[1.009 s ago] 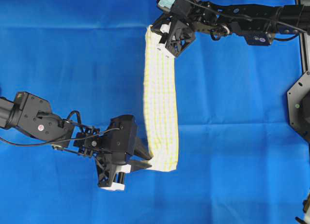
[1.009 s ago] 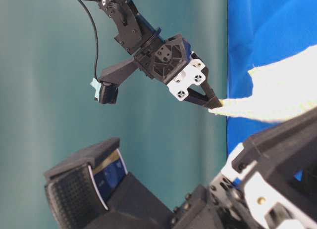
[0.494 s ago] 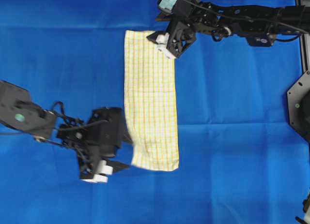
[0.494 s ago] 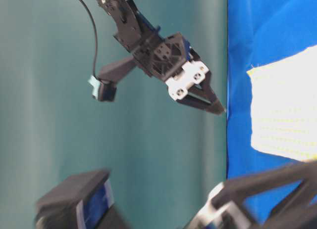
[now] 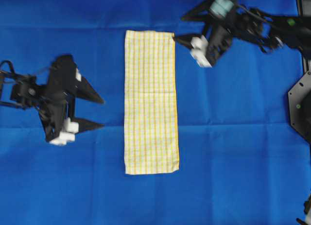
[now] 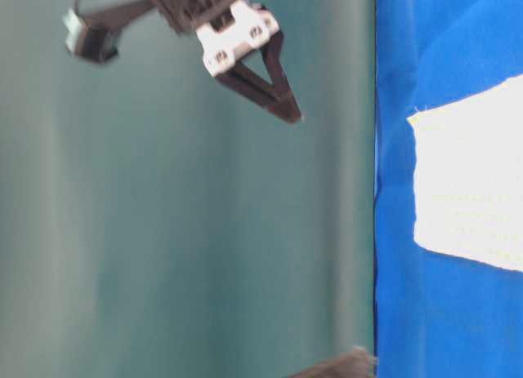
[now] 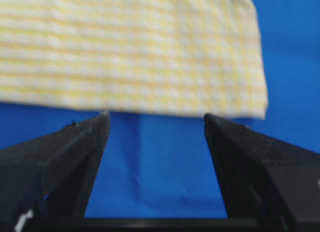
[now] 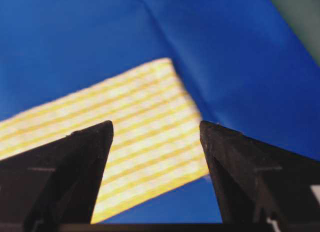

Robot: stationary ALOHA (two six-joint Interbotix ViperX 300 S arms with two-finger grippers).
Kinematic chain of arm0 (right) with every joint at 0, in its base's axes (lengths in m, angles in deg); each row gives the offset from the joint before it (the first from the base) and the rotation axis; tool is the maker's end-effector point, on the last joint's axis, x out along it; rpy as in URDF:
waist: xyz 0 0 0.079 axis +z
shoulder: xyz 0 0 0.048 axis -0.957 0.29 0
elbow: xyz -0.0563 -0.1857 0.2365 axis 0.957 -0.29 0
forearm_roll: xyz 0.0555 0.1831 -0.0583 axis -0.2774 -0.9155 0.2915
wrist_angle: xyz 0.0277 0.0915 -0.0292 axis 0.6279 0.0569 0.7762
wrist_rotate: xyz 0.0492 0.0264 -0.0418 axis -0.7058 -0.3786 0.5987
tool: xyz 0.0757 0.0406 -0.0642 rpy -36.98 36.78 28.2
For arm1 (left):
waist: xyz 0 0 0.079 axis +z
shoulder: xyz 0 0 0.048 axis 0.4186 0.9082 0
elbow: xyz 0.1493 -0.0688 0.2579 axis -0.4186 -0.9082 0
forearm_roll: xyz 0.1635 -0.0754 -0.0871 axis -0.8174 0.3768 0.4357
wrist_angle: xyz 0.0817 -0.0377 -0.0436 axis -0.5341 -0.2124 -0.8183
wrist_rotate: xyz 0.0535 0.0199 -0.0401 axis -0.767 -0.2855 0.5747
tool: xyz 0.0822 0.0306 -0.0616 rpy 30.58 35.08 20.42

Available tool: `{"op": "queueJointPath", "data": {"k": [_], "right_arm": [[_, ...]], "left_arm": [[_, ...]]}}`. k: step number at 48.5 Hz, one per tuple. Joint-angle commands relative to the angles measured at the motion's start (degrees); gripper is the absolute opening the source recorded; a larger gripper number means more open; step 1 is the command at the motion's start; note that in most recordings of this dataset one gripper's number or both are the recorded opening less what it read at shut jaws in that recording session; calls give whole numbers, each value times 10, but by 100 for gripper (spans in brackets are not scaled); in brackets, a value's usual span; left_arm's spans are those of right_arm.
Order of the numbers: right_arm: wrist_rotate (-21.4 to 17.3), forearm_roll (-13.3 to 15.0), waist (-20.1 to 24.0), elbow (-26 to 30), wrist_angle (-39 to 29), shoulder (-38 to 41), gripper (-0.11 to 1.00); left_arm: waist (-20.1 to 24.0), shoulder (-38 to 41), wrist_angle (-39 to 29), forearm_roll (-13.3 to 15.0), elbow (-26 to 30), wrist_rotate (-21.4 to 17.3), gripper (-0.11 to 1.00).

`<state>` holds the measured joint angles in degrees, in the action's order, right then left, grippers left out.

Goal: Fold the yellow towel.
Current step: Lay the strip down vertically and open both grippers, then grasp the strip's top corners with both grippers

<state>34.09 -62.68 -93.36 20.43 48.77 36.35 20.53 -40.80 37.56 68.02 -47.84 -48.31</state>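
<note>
Plain blue cloth (image 5: 233, 137), lightly creased, covers the counter. Yellow towel (image 5: 150, 102): thin woven check, long flat rectangle at centre, hemmed edges, lying on the cloth. Left end effector (image 5: 99, 112) at 9 o'clock, fingers spread wide, empty, apart from towel. Right end effector (image 5: 183, 28) at 1 o'clock, spread wide, empty.
</note>
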Motion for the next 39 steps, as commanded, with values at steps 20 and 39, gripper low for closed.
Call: {"op": "queueJointPath", "data": {"k": [20, 39], "right_arm": [[2, 1, 75, -47, 40, -56, 71], [2, 1, -18, -18, 39, 14, 78]], "left_arm": [[64, 15, 104, 0, -12, -13, 82], [170, 79, 152, -4, 9, -52, 83]]}}
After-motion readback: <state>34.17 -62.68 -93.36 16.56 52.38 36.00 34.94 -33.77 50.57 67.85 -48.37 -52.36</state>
